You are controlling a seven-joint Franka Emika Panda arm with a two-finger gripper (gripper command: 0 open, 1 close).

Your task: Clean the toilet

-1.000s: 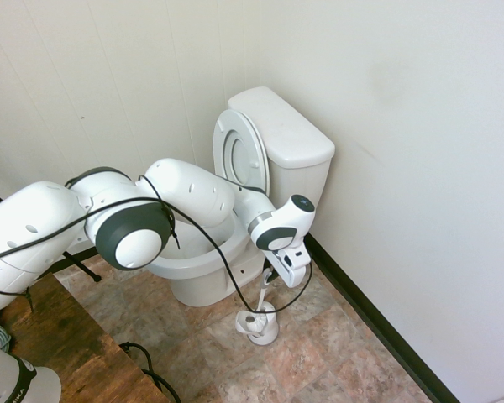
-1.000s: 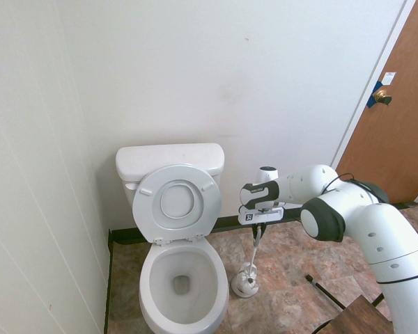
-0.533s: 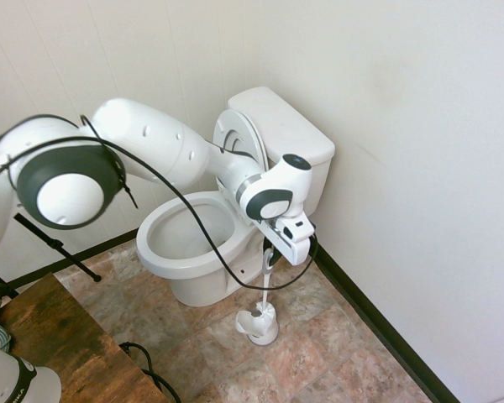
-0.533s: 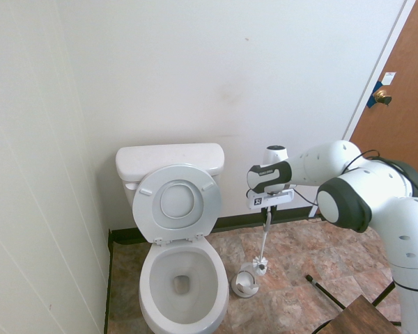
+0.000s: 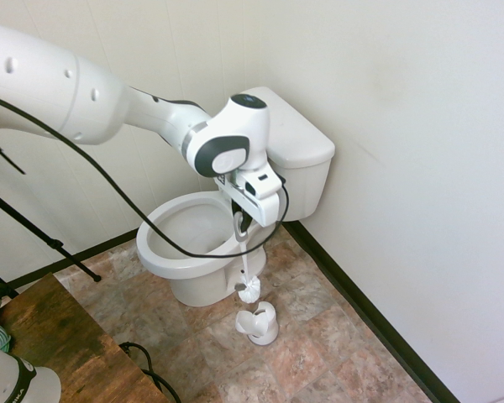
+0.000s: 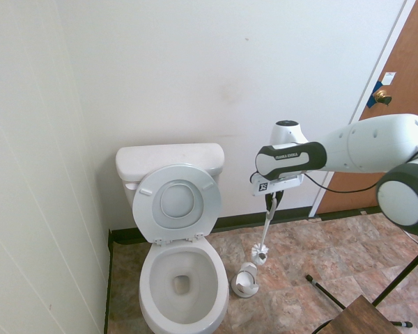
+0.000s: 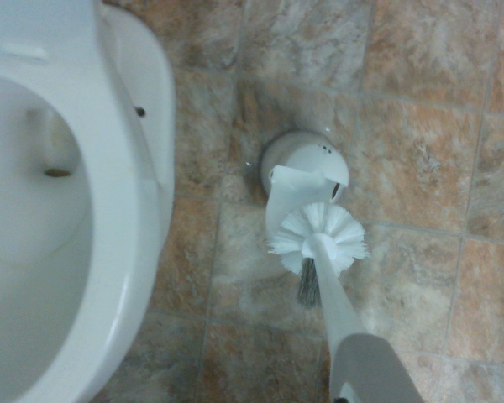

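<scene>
Holding one white long-handled toilet brush upright in shut fingers, bristle head hanging clear above one small white brush holder on the tiled floor. One large white ceramic toilet, lid raised, stands just beside. Advice: carry brush level over the bowl, then lower without striking the rim.

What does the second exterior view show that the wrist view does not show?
Only the second exterior view shows the toilet's tank, the raised lid, the brown door, and the tool shut on the toilet brush. Only the wrist view shows the bristles from above, with the brush holder's open top behind them. Both show the toilet bowl, the brush lifted clear of its holder, and the tiled floor.
</scene>
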